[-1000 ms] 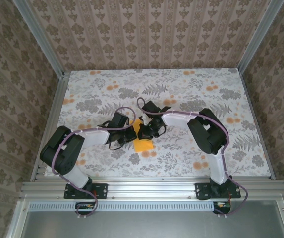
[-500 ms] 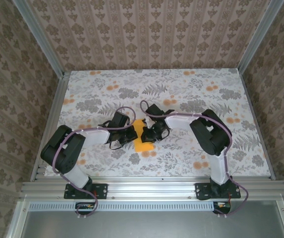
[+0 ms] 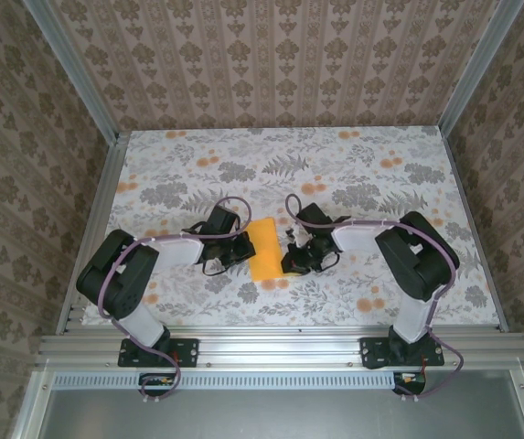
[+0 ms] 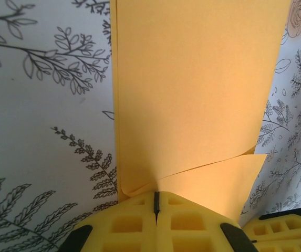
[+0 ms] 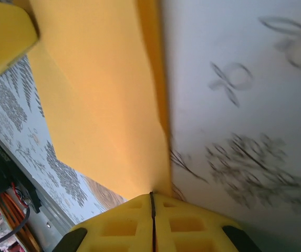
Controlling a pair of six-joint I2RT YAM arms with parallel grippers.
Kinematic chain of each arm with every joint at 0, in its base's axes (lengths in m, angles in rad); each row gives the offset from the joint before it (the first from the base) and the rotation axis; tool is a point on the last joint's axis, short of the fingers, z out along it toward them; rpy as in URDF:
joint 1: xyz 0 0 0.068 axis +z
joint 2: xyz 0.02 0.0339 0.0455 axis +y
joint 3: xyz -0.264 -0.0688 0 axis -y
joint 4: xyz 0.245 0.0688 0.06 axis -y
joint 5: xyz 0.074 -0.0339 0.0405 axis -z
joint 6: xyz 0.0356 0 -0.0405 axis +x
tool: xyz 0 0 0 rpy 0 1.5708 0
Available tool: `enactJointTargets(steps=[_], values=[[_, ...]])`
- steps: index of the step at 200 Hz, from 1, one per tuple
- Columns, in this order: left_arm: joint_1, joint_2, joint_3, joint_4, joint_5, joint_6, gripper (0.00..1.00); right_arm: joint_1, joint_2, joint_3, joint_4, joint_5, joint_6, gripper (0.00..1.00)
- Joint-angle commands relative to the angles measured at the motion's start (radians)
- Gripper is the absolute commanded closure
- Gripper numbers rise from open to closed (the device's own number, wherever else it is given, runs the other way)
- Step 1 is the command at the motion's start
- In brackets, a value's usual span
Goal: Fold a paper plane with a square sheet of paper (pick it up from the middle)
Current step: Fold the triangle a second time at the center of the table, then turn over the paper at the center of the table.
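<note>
The folded square sheet of paper [image 3: 263, 249] lies near the middle of the table [image 3: 380, 151], its opposite edges clenched by the left gripper [image 4: 155, 203] and right gripper [image 5: 152, 202].

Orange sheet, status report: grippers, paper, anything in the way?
Both shut: left gripper on the orange sheet, right gripper on its opposite edge. Sheet folded over, mid-table. No obstruction seen.

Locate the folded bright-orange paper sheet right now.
Top view: the orange paper is near the floral table centre, left gripper pinching its left edge, right gripper its right edge.
</note>
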Motion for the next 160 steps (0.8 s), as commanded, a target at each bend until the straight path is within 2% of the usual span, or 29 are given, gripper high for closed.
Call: enactJointTargets(steps=[1, 27, 69, 93, 133, 160], values=[[0.016, 0.044, -0.015, -0.128, -0.103, 0.03, 1.0, -0.012, -0.034, -0.049, -0.172, 0.06, 0.006, 0.9], [0.01, 0.004, 0.026, -0.124, -0.065, 0.04, 0.95, -0.012, -0.13, -0.008, -0.144, 0.063, 0.033, 0.87], [0.012, -0.151, 0.08, -0.158, -0.037, 0.034, 0.62, 0.016, -0.176, 0.108, -0.152, 0.213, 0.018, 0.7], [0.022, -0.228, 0.041, -0.177, -0.037, 0.012, 0.51, 0.041, -0.112, 0.2, -0.17, 0.265, -0.012, 0.67], [0.038, -0.32, -0.075, -0.185, -0.029, -0.038, 0.43, 0.064, 0.026, 0.321, -0.166, 0.252, -0.025, 0.68], [0.038, -0.347, -0.114, -0.177, 0.008, -0.053, 0.4, 0.066, 0.086, 0.35, -0.16, 0.224, -0.02, 0.73]])
